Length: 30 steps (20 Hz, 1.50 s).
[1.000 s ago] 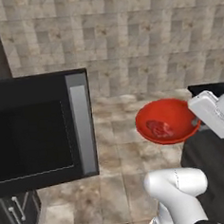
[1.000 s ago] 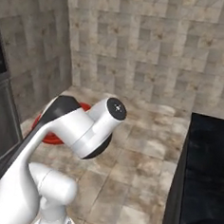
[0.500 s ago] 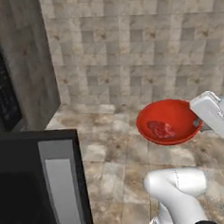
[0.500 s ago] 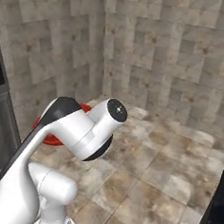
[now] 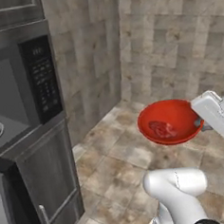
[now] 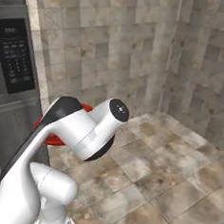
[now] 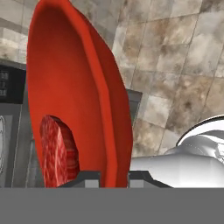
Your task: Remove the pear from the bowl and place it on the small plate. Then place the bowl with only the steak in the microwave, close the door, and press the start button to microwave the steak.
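Tiled floor [image 5: 112,156], steak [image 5: 161,128] in bowl [image 5: 166,110]

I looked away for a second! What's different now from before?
The robot's base turned, so the whole view swung: the microwave with its keypad now stands at the left. The red bowl itself did not shift; the fingers stay clamped on its rim, steak still inside.

Stone-tiled walls [image 5: 174,37] in mottled beige and grey met at a corner above a matching tiled floor [image 5: 112,156]. A grey cabinet door [image 5: 45,178] with a slim metal handle [image 5: 44,217] stood at left.
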Motion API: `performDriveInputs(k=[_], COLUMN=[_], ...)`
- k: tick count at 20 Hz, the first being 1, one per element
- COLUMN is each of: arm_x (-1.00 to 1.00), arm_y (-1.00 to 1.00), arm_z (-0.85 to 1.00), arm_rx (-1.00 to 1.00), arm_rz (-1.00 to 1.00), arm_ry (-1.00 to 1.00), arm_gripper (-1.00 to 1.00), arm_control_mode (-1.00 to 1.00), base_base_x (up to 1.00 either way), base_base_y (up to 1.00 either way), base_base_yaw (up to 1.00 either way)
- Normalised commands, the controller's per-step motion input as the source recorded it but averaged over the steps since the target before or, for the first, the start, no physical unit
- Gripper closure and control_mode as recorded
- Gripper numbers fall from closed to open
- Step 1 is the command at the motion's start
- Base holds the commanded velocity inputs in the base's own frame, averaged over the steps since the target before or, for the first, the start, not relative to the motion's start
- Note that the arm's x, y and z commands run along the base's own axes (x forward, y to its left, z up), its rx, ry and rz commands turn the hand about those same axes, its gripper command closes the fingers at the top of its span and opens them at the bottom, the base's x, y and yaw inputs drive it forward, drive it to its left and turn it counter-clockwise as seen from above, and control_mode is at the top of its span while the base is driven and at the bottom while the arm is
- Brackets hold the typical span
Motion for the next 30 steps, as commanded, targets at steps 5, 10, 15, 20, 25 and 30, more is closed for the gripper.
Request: performDriveInputs(k=[5,10,15,20,25,30], arm_x=[0.00,0.00,0.00,0.00,0.00,0.00], arm_y=[0.00,0.00,0.00,0.00,0.00,0.00], arm_z=[0.00,0.00,0.00,0.00,0.00,0.00], arm_rx=[0.00,0.00,0.00,0.00,0.00,0.00], arm_rz=[0.00,0.00,0.00,0.00,0.00,0.00], arm_ry=[0.00,0.00,0.00,0.00,0.00,0.00], arm_gripper=[1.00,1.00,1.00,1.00,1.00,1.00], arm_control_mode=[1.00,1.00,1.00,1.00,1.00,1.00], base_base_x=[0.05,0.20,0.10,0.27,0.41,0.47], base_base_y=[0.14,0.13,0.26,0.27,0.20,0.12], base_base_yaw=[0.74,0.71,0.64,0.35,0.29,0.26])
